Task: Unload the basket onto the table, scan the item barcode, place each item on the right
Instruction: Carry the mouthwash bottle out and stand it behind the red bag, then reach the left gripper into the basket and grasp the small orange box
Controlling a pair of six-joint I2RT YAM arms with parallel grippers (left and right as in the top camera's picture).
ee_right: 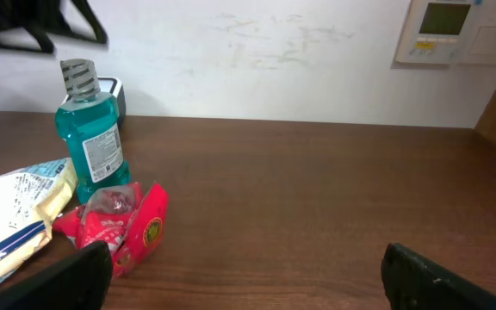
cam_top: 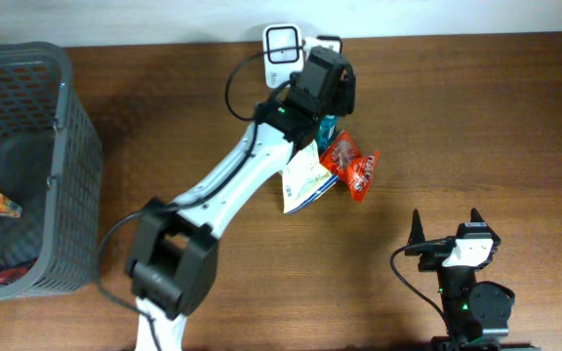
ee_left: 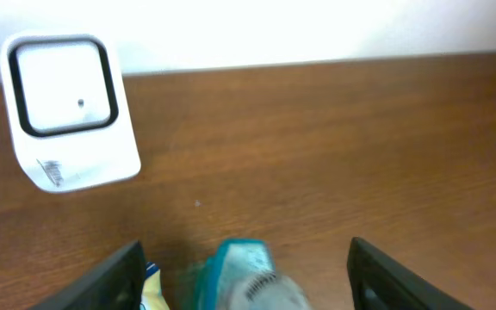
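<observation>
A teal mouthwash bottle (ee_right: 91,142) with a grey ribbed cap stands upright on the wooden table, just in front of the white barcode scanner (cam_top: 283,44). My left gripper (ee_left: 246,251) hovers over the bottle (ee_left: 244,275), open. Its two dark fingers stand well clear on either side of the cap. From that wrist the scanner (ee_left: 67,108) faces me at the upper left. Overhead, the left gripper (cam_top: 325,83) covers most of the bottle (cam_top: 329,127). My right gripper (cam_top: 447,222) rests open near the front edge, holding nothing.
A red snack packet (cam_top: 351,168) and a white, yellow and blue bag (cam_top: 305,180) lie beside the bottle. A grey mesh basket (cam_top: 66,146) with a few packets inside stands at the far left. A wall borders the table's back edge.
</observation>
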